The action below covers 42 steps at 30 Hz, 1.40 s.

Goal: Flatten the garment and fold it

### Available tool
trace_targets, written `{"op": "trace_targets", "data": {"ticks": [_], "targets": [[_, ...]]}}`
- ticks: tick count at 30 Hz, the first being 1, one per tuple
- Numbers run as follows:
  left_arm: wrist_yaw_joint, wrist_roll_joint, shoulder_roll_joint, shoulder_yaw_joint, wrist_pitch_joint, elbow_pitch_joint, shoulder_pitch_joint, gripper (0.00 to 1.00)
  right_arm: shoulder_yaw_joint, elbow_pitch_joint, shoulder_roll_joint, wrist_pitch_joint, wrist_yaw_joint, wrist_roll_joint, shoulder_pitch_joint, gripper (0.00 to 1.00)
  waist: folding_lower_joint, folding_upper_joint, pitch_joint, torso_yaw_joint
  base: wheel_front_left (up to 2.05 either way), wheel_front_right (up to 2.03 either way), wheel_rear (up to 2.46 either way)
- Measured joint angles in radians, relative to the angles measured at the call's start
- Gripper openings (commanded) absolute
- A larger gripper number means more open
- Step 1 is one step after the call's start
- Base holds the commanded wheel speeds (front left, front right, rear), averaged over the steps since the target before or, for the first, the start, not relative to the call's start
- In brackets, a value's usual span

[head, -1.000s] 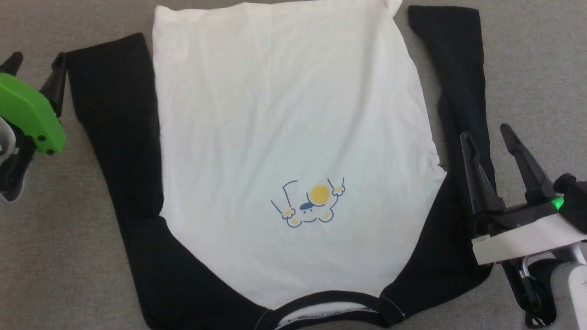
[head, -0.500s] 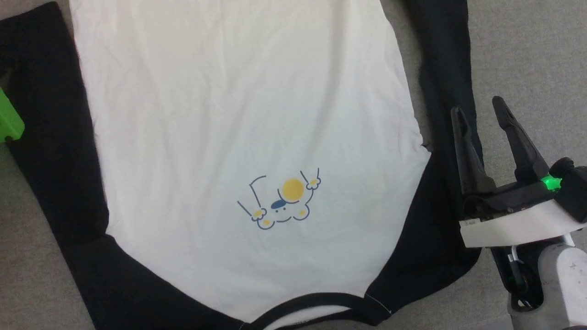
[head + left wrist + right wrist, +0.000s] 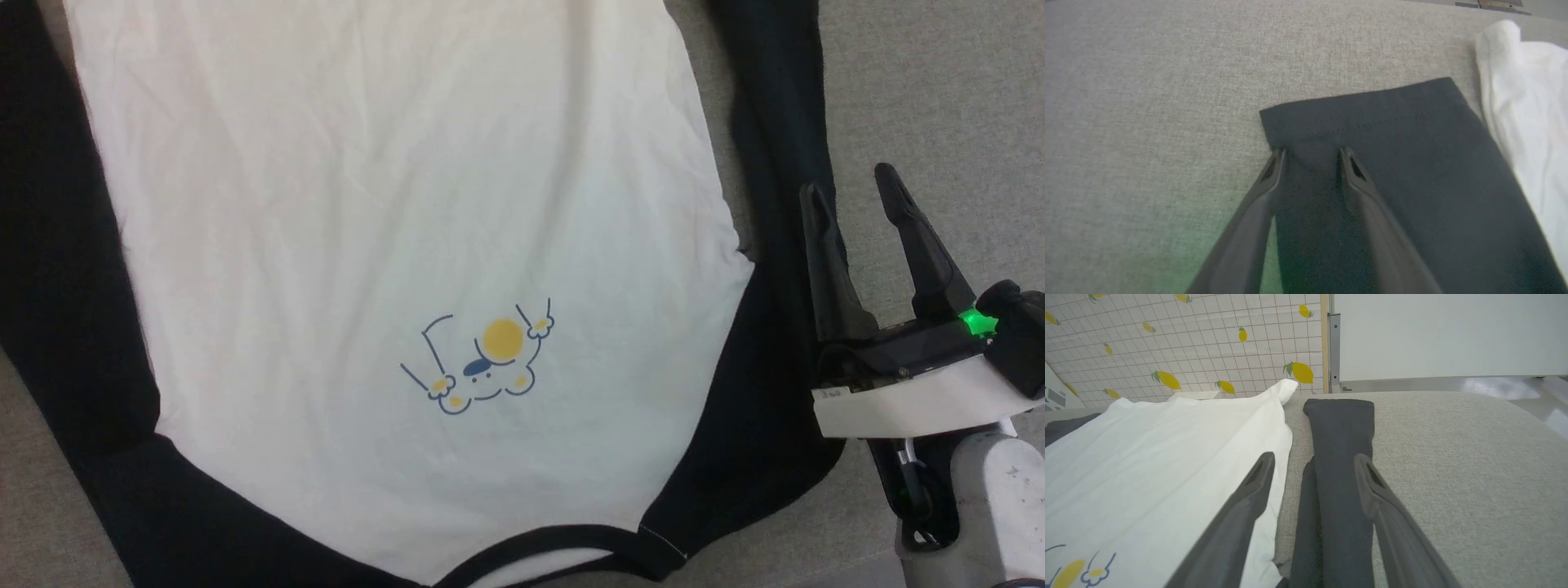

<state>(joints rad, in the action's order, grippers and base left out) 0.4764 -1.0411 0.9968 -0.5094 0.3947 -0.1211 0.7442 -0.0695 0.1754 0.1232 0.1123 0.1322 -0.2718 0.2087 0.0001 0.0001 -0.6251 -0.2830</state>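
One white cotton raglan T-shirt (image 3: 392,204) with black sleeves lies spread flat, print side up, on a grey woven cloth surface (image 3: 922,82). Its black neckline (image 3: 563,539) is the part nearest the robot. The head view cuts off the shirt's hem, both cuffs and part of the neckline.

One small print (image 3: 482,359) of a yellow circle and blue lines sits on the chest. Two sleeves flank the white body: the right sleeve (image 3: 775,122), narrow and creased, and the left sleeve (image 3: 1412,163), lying flat.

Two grippers are at the shirt. The right gripper (image 3: 847,181) hovers beside the shirt's right shoulder with its fingers spread wide and empty, one over the white edge and one over the right sleeve. The left gripper (image 3: 1312,152) is at the left cuff with its fingers parted. One tip is at the sleeve's outer edge and the other is over the cloth. Whether they press the cloth is hard to make out, and no fabric is visibly pinched.

One hem corner (image 3: 1286,386) stands rumpled. Beyond the hem hang a lemon-patterned gridded sheet (image 3: 1167,343) and a plain white panel (image 3: 1433,335).
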Motion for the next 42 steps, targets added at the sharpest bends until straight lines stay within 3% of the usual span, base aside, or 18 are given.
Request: {"op": "trace_targets", "data": {"ticks": [7,15,19,25,29,32,37,40,42], "targets": [[0.01,0.032,-0.012,0.001,-0.102,-0.026,-0.017,0.0,0.015,-0.008,-0.003,-0.002,0.0,0.011,-0.001,1.0,0.0,-0.0001,0.03,0.008,0.0,0.0,0.0],[0.055,0.081,-0.004,0.04,-0.272,0.016,-0.092,0.0,0.044,-0.032,-0.002,-0.035,0.0,0.027,-0.04,1.0,0.0,0.0,0.125,0.041,0.0,0.0,0.0],[0.116,0.082,0.033,0.072,-0.309,0.132,-0.167,0.0,0.066,-0.029,-0.002,-0.061,0.0,0.035,-0.082,1.0,-0.0001,0.0,0.191,0.065,0.0,0.0,0.0],[0.17,0.077,0.125,0.112,-0.316,0.311,-0.268,0.0,0.096,0.0,-0.003,-0.102,0.0,0.046,-0.147,1.0,-0.0002,-0.0001,0.29,0.108,0.0,0.0,0.0],[0.217,0.072,0.154,0.112,-0.299,0.453,-0.327,0.0,0.101,0.023,-0.004,-0.126,0.0,0.053,-0.169,1.0,-0.0002,-0.0001,0.343,0.138,0.0,0.0,0.0],[0.228,0.072,0.156,0.099,-0.299,0.559,-0.349,0.0,0.1,0.038,-0.004,-0.139,0.0,0.054,-0.172,1.0,-0.0002,-0.0001,0.375,0.16,0.0,0.0,0.0],[0.191,0.098,0.074,0.003,-0.298,0.731,-0.341,0.0,0.098,0.052,-0.005,-0.152,0.0,0.054,-0.172,1.0,-0.0002,0.0,0.413,0.189,0.0,0.0,0.0],[0.155,0.15,-0.033,-0.113,-0.281,0.775,-0.3,0.0,0.099,0.053,-0.005,-0.156,0.0,0.054,-0.175,1.0,-0.0002,-0.0001,0.424,0.195,0.0,0.0,0.0],[0.123,0.178,-0.133,-0.202,-0.265,0.773,-0.255,0.0,0.1,0.054,-0.006,-0.157,0.0,0.054,-0.18,1.0,-0.0002,-0.0001,0.426,0.197,0.0,0.0,0.0]]}}
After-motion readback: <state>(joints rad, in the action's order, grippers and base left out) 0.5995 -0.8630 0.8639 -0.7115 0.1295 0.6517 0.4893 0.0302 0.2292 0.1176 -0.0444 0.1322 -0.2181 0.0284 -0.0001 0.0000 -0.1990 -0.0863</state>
